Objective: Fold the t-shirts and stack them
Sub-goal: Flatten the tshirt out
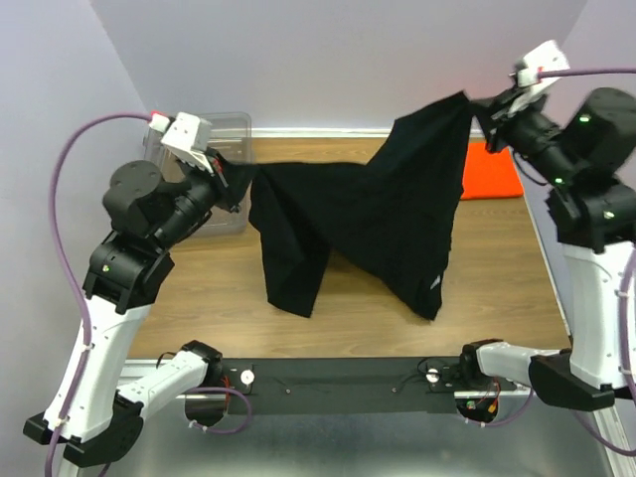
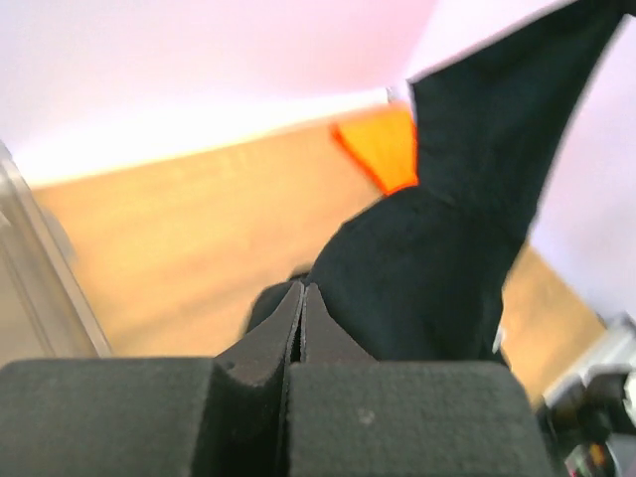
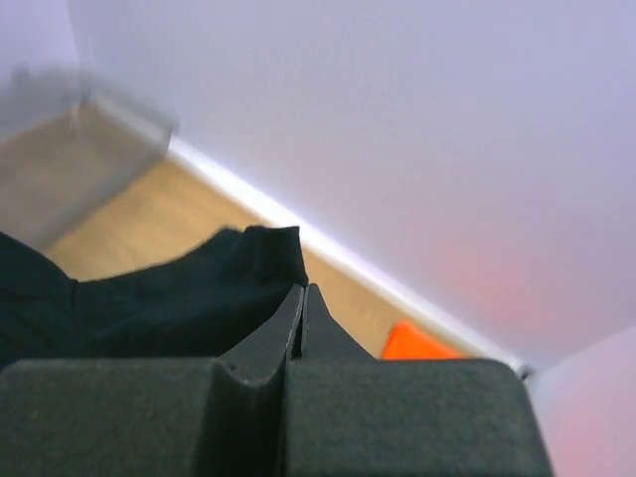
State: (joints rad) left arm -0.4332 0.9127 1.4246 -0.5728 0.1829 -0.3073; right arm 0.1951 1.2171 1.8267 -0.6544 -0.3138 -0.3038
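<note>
The black t-shirt (image 1: 388, 209) hangs spread in the air between both arms, its lower folds drooping to the wooden table (image 1: 199, 298). At the shirt's left end, my left gripper (image 1: 236, 181) is shut on a bunched edge. The right gripper (image 1: 479, 107) is higher, at the back right, shut on the shirt's upper corner. In the left wrist view the jaws (image 2: 302, 288) are pressed together with black cloth (image 2: 437, 258) just beyond the tips. In the right wrist view a black corner (image 3: 268, 253) pokes up past the shut tips (image 3: 302, 288). The orange t-shirt (image 1: 490, 171) lies flat at the back right.
A clear plastic bin (image 1: 227, 127) stands at the back left, behind my left wrist. Pale walls close in the table at the back and both sides. A black rail (image 1: 338, 383) runs between the arm bases along the near edge.
</note>
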